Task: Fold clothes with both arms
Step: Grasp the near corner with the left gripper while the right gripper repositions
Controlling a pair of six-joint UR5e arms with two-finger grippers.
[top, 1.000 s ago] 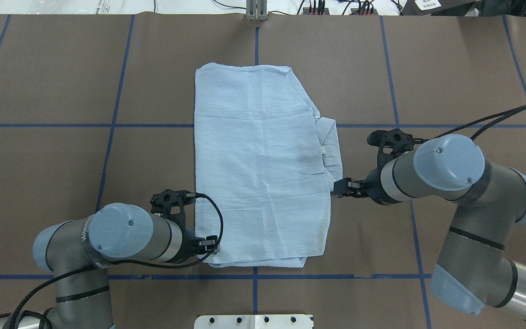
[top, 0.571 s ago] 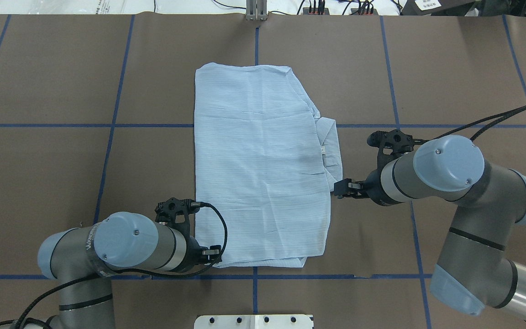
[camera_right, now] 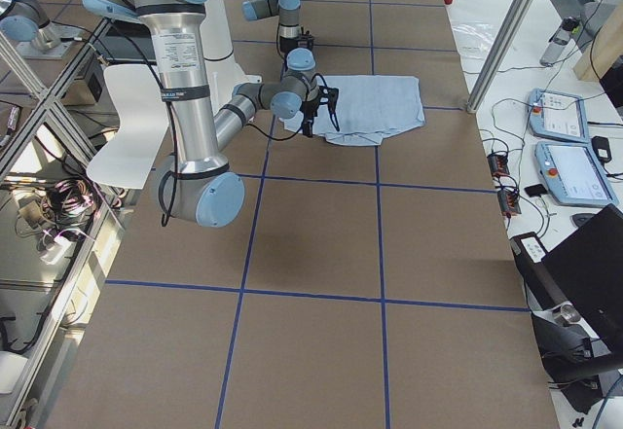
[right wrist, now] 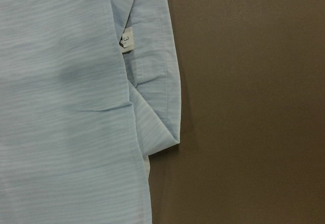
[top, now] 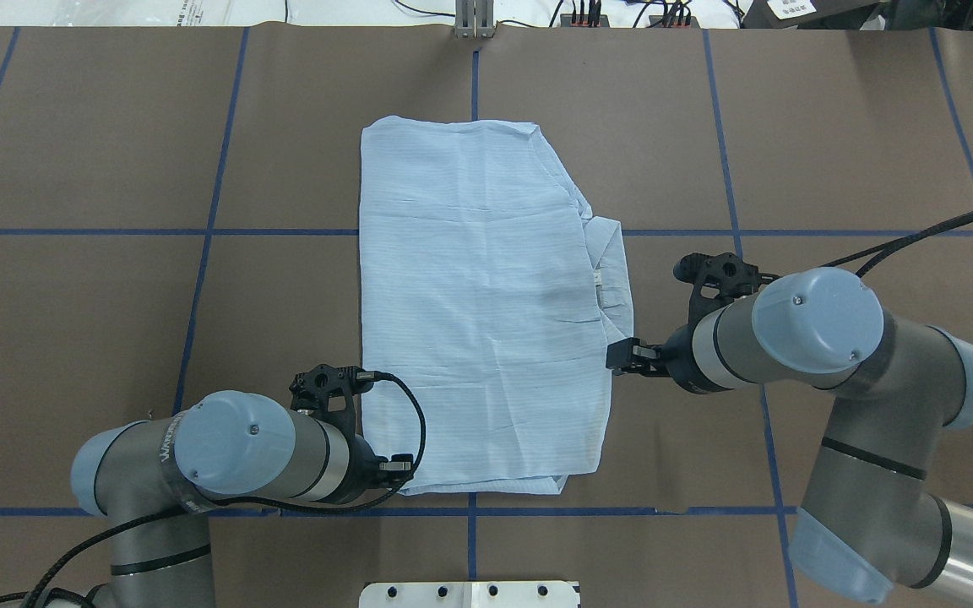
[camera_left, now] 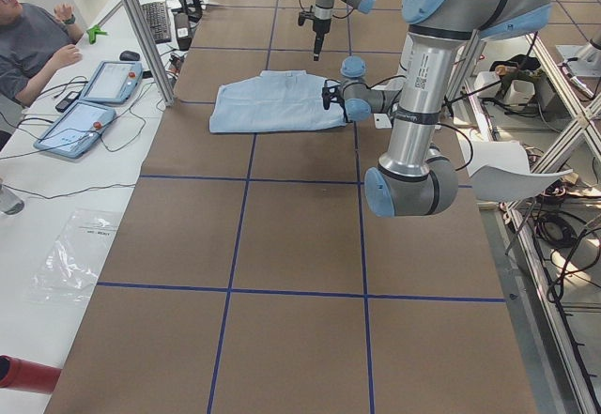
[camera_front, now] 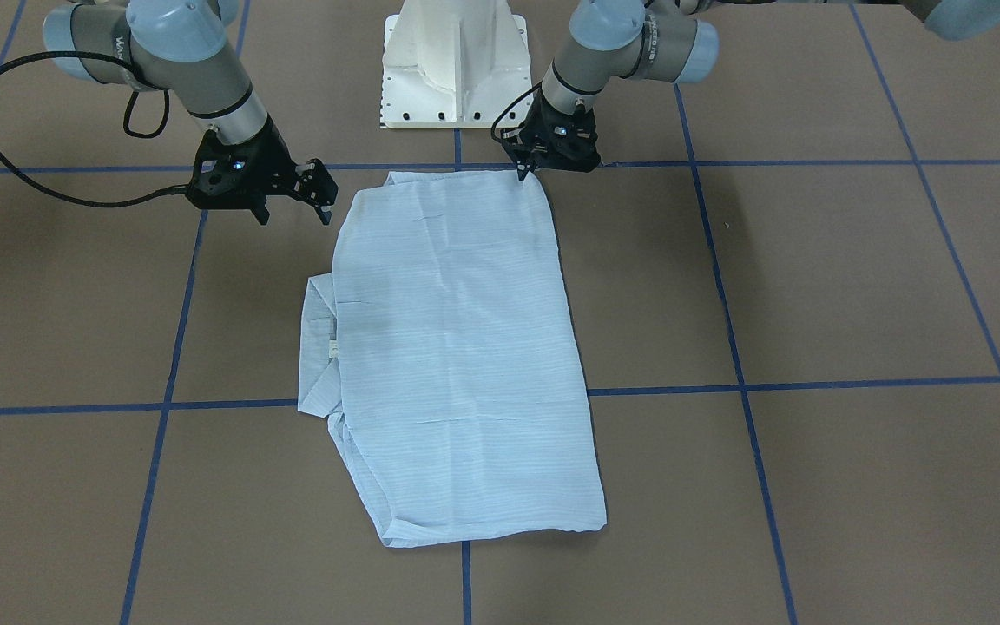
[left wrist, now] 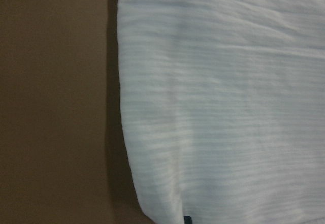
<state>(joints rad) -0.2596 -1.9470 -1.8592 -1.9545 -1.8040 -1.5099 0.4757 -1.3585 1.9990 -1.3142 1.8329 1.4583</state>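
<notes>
The folded light-blue striped shirt (top: 478, 312) lies flat on the brown surface (top: 115, 338), the left tool (camera_front: 523, 172) at its corner, grip unreadable, the right tool (camera_front: 293, 208) spread apart near the collar (top: 613, 270), while the right wrist view alone shows the numeral on the white label (right wrist: 127, 41).

The light-blue, finely striped shirt (top: 478, 312) lies flat on the tabletop (top: 115, 338), folded into a long rectangle. Its collar (top: 613, 270) and white neck label (top: 597, 277) stick out on the robot's right. The left gripper (camera_front: 523, 172) sits at the shirt's near left corner. The right gripper (camera_front: 294, 210), fingers spread, hovers just beside the right edge.
</notes>
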